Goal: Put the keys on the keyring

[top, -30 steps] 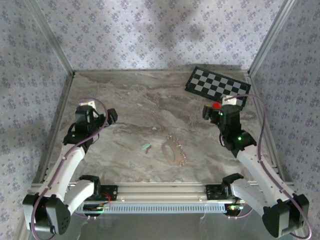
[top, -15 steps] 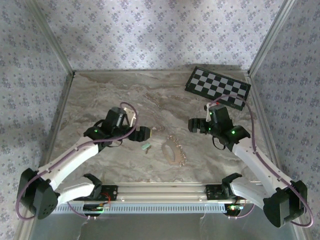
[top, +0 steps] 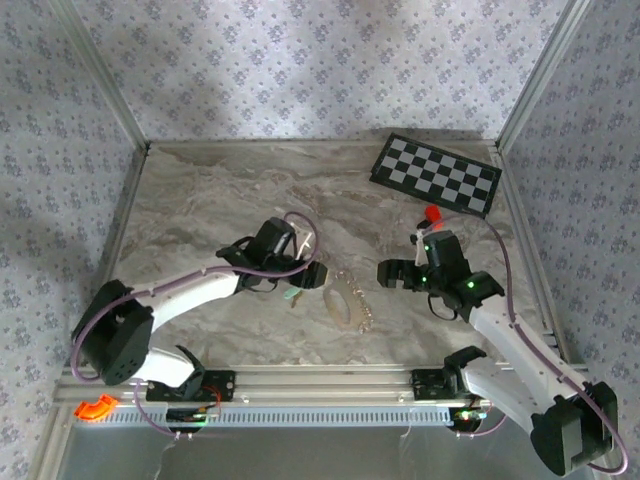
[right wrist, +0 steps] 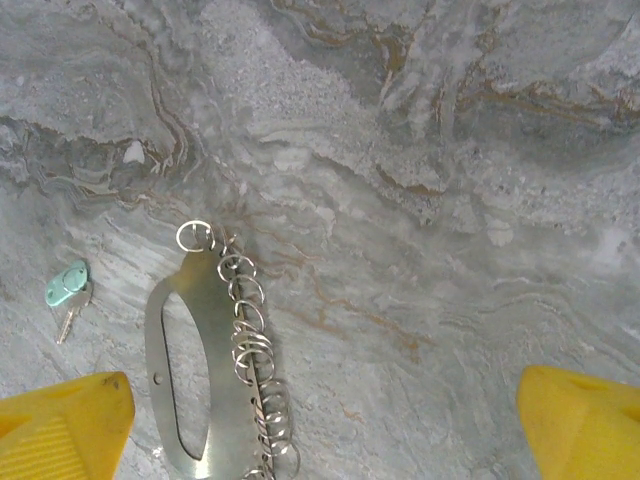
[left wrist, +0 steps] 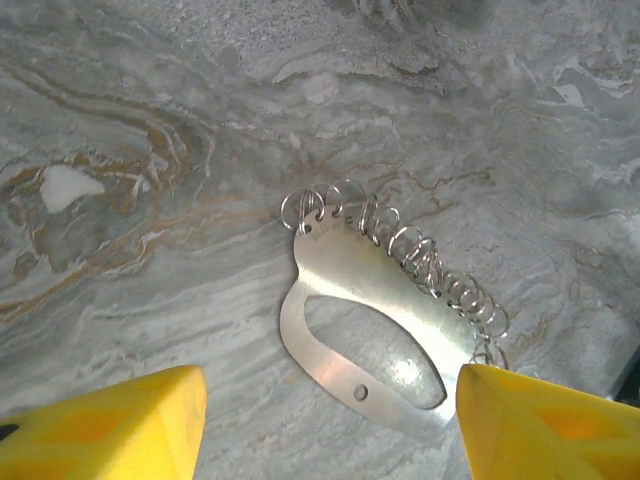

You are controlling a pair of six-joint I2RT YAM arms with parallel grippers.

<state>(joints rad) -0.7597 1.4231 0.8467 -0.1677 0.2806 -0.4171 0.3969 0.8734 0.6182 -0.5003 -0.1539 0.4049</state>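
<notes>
The keyring (top: pixel 347 300) is a flat silvery plate with an oval cutout and several wire rings along one edge, lying on the marble table mid-front. The left wrist view shows the keyring (left wrist: pixel 370 310) just ahead of my left gripper (left wrist: pixel 325 430), whose yellow fingertips (left wrist: pixel 100 420) stand apart on either side of its near end, touching nothing. My left gripper (top: pixel 305 272) hovers at the plate's left. The mint-headed key (right wrist: pixel 66 285) lies left of the keyring (right wrist: pixel 200 370); from above the key (top: pixel 292 296) peeks out beside the left gripper. My right gripper (top: pixel 385 272) (right wrist: pixel 320 430) is open, right of the plate.
A checkerboard (top: pixel 436 175) lies at the back right with a small red piece (top: pixel 432 212) near it. Patterned walls and metal posts enclose the table (top: pixel 220 190). An orange part (top: pixel 97 407) sits by the front rail at the left.
My left arm has swung right from the table's left side to the keyring and its jaws have narrowed somewhat. My right arm has come left and forward toward the keyring, still open.
</notes>
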